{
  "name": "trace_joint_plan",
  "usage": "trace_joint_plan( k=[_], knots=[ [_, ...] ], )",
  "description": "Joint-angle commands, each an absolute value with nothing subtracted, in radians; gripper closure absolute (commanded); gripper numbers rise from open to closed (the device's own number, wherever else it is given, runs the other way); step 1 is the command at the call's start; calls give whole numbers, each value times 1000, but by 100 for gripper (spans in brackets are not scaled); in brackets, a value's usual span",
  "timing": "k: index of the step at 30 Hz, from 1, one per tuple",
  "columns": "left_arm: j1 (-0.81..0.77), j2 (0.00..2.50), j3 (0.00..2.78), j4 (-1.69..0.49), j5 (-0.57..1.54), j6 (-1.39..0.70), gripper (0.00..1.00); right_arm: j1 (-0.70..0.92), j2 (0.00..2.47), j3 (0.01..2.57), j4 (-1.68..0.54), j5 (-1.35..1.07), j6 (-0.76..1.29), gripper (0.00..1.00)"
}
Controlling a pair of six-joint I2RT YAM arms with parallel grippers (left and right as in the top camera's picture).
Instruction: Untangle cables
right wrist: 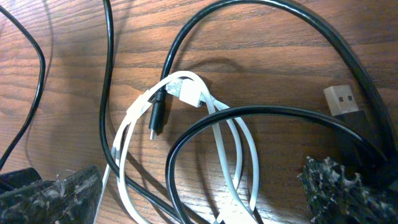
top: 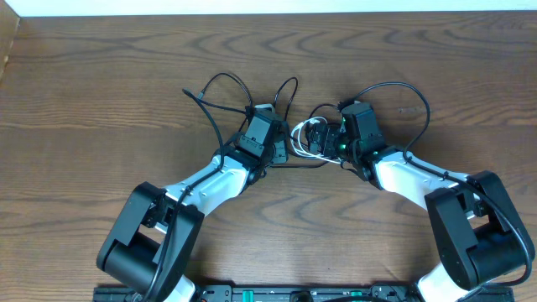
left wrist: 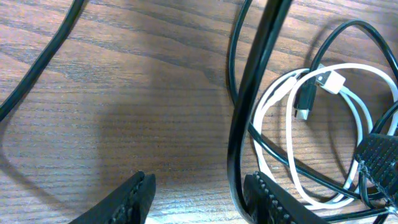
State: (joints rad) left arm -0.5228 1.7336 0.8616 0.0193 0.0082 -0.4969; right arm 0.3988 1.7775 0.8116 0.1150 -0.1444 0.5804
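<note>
White cable [right wrist: 186, 90] loops lie tangled through black cable [right wrist: 158, 109] (on wooden table [top: 84, 126]).

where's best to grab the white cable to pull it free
Take the white cable by its plug at the top edge of the coil: the thickest, stiffest part, lying under a loop. Come down from the bare-wood side; the black cable crosses the loops lower down.

white cable [right wrist: 189, 89] loops cut off at btm edge, black cable [right wrist: 107, 74] runs off top edge
</note>
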Motion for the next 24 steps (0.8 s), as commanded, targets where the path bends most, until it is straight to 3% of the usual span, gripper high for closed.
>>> trace_joint_plan(
  k=[1, 9, 11, 24],
  knots=[
    [-522, 1745, 868, 16, -13, -490, 53, 401, 1792, 806, 96, -126, 590, 1],
    [-522, 1745, 868, 15, -46, -490, 81, 401, 1792, 806, 96, -126, 590, 1],
    [-522, 1745, 868, 15, -46, -490, 92, 401, 1792, 806, 96, -126, 590, 1],
    [-464, 1731, 868, -3, -28, -490, 92, 401, 1792, 806, 96, -126, 590, 1]
  ],
)
